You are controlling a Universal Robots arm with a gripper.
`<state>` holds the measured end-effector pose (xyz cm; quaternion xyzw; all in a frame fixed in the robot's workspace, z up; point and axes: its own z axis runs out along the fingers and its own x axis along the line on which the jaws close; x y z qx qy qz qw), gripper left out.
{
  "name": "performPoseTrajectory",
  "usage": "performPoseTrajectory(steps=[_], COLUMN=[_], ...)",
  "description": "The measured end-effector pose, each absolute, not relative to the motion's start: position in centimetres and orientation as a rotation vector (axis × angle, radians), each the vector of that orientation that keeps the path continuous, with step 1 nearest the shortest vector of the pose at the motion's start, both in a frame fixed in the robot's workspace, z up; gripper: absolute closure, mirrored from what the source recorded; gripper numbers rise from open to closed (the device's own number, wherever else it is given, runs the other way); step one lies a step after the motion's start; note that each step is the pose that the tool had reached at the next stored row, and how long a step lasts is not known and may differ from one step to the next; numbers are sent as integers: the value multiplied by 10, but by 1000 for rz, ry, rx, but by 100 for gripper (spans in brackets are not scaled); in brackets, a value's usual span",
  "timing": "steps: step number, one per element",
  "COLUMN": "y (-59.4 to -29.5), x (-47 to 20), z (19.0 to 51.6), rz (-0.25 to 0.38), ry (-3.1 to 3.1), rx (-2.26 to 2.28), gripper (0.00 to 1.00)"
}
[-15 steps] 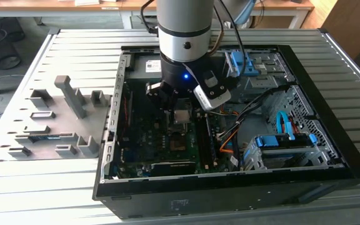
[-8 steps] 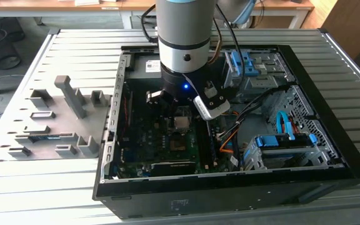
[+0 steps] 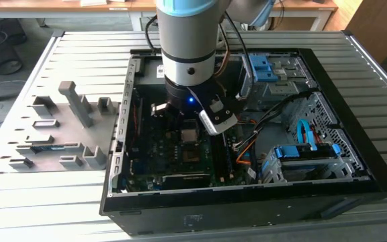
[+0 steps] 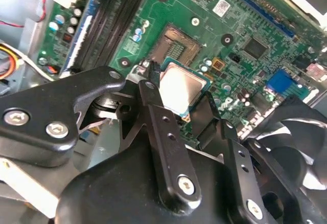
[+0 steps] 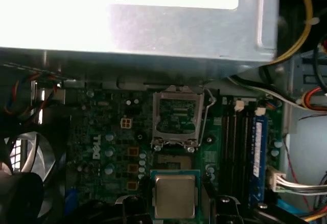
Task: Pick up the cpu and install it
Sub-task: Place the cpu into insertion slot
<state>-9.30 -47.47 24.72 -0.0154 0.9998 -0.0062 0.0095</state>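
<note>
The gripper [image 4: 180, 92] is closed narrow on the cpu [image 4: 183, 83], 1 finger [image 4: 153, 88] on each of 2 opposite edges. In the second wrist view the chip hangs over the board [image 4: 255, 40], just beside the open socket [image 4: 176, 44] and, by my reading, not yet seated. In the exterior view the arm stands down inside the case [image 3: 247, 201].

To do this step well, I judge the chip should stay flat and square to the socket frame, with the sideways offset taken out while it is above the board. It should go in straight with light force, since a tilted or dragged chip could harm the contacts.

Room is tight. The power box [image 5: 127, 29] overhangs 1 side of the socket, the memory slots [image 5: 237, 147] run along another, and the fan [image 4: 301, 142] sits close by the gripper body. Loose cables [image 3: 274, 113] lie toward the exterior view's right, apart from the socket. Straight above the socket is the clearest room.
</note>
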Motion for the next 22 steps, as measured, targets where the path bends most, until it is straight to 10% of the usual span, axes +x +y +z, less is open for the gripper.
performPoseTrajectory(steps=[22], y=[-489], x=[-93], z=[208], rz=[-20], ry=[3122], rx=[-48], gripper=[53])
